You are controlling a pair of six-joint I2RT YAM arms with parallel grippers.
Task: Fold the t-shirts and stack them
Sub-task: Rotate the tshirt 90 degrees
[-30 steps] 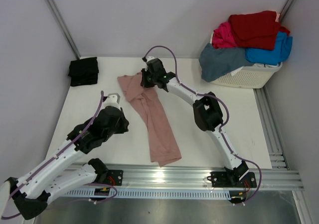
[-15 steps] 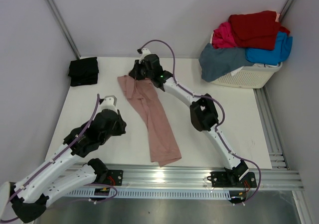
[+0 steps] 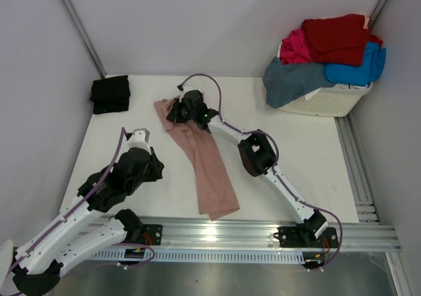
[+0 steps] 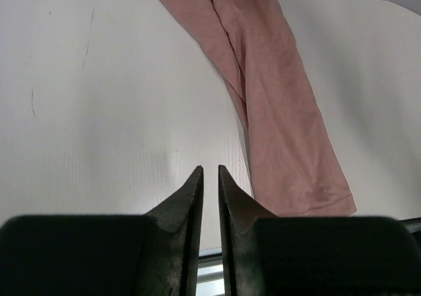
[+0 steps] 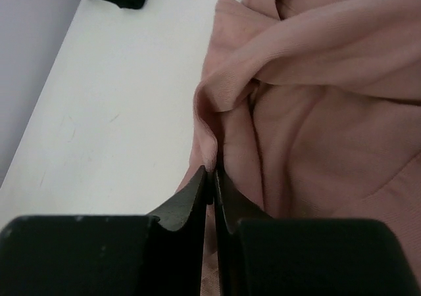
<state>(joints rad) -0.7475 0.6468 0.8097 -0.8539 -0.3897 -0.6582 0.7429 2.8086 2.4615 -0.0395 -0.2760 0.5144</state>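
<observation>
While hauling the far end of the dusty-pink tee (image 3: 207,164) leftward over the table (image 3: 296,151), keeps it nipped in the right gripper (image 3: 176,110), jaws clenched on a raised ridge of cloth, as seen plainly from the right wrist. Stands further left than a second ago: then beside the garment's upper right corner, now over its upper left edge. Drags that corner across in doing so and doubles the top of the tee over itself.

Leaves the rest of the garment as a long narrow strip, running from the far middle of the table down toward the near rail. Draws the left gripper (image 3: 137,137) back toward the near left meanwhile, away from the cloth. Shows its jaws almost together, only a slit between, grasping nothing, above bare tabletop just left of the strip.

Points to a lengthwise fold under way rather than finished, with the top end bunched and wrinkled, not flat. Calls next, probably, for letting go, smoothing, then folding the strip end over end.

Counts one black tee (image 3: 110,94), folded at the far left corner, as the likely start of the stack, well apart from the pink one. Leaves the red tee (image 3: 339,36), magenta tee (image 3: 296,46), bright-blue tee (image 3: 358,69) and slate-blue tee (image 3: 293,79) heaped on the laundry basket (image 3: 329,100) at far right.
</observation>
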